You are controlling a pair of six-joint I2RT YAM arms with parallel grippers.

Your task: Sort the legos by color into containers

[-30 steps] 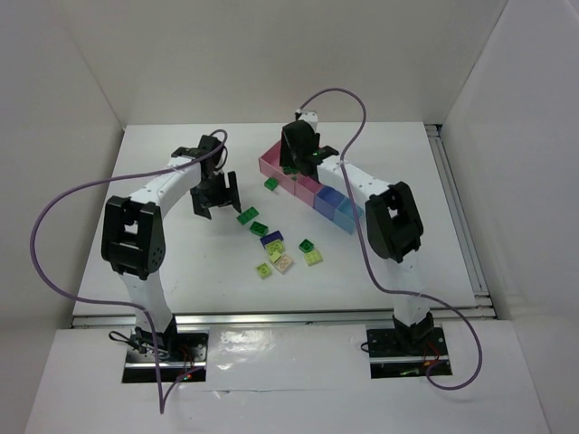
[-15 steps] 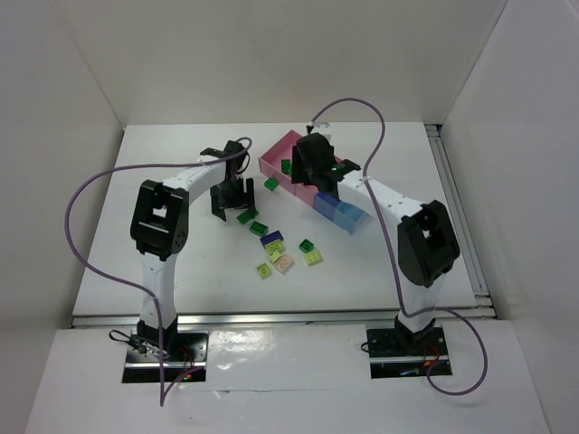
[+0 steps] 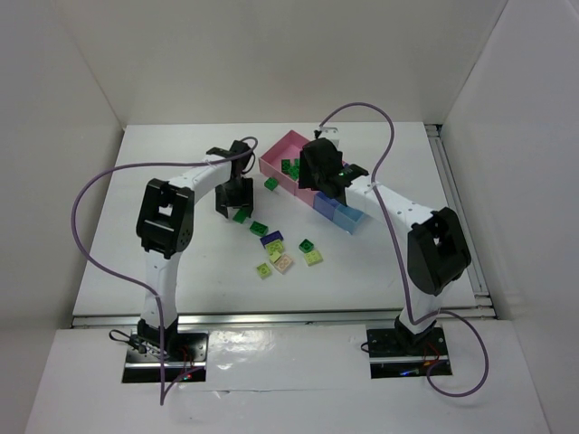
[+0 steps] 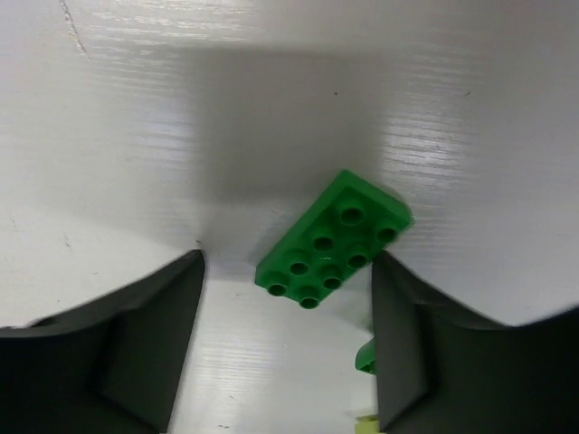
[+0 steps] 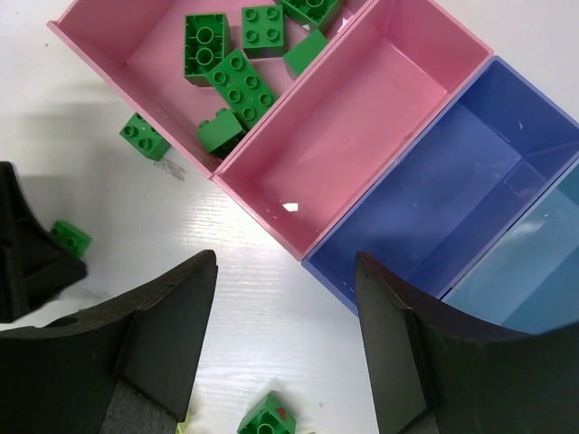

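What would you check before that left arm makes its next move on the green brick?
1. Left gripper open: ok, jaws apart.
2. Green brick between the jaws: ok, flat on the table, studs up, ungripped.
3. Brick square to the jaws: not ok, it lies diagonally.
4. Second brick clear of the gripper: cannot tell, it peeks out beside one jaw.
5. Room in the big pink bin: ok, bare floor shows beside its green bricks.
6. Right gripper empty: ok, open, holding nothing.

Several legos [image 5: 240, 86] in the end container [image 5: 149, 54]
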